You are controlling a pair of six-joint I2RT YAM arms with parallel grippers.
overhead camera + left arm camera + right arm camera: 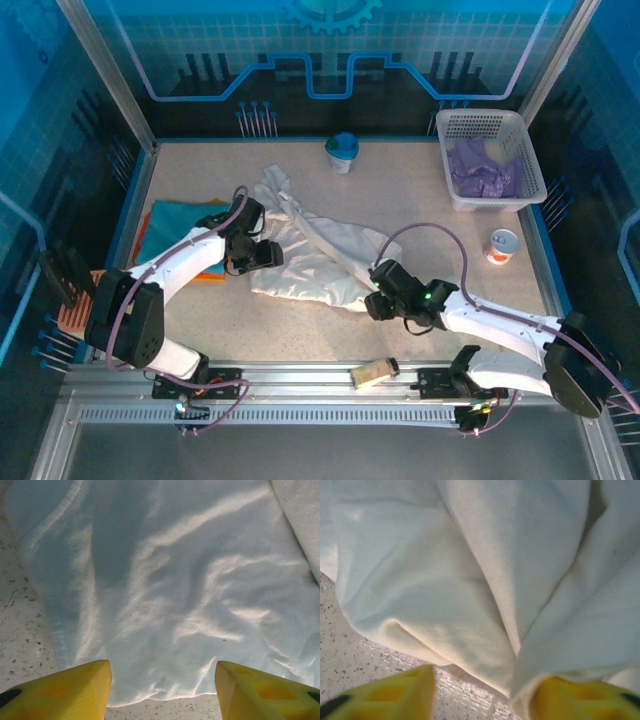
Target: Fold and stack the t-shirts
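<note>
A white t-shirt [310,255] lies crumpled and half spread in the middle of the table. My left gripper [262,255] sits at its left edge. In the left wrist view its yellow fingers [75,690] stand wide apart, open, with the shirt's hem [175,580] lying flat between them. My right gripper [378,300] is at the shirt's near right edge, open. A fold of white cloth [470,570] drapes over its right finger [580,700], and bare table shows between the jaws. Folded teal and orange t-shirts [180,225] lie at the left. A pale purple t-shirt [480,170] lies in the basket.
The white lattice basket [520,130] stands at the back right. A teal cup [342,152] is at the back centre and a white and orange cup [503,245] at the right. A salmon ribbed tray [75,310] is at the near left, and a tan block [373,373] rests on the front rail.
</note>
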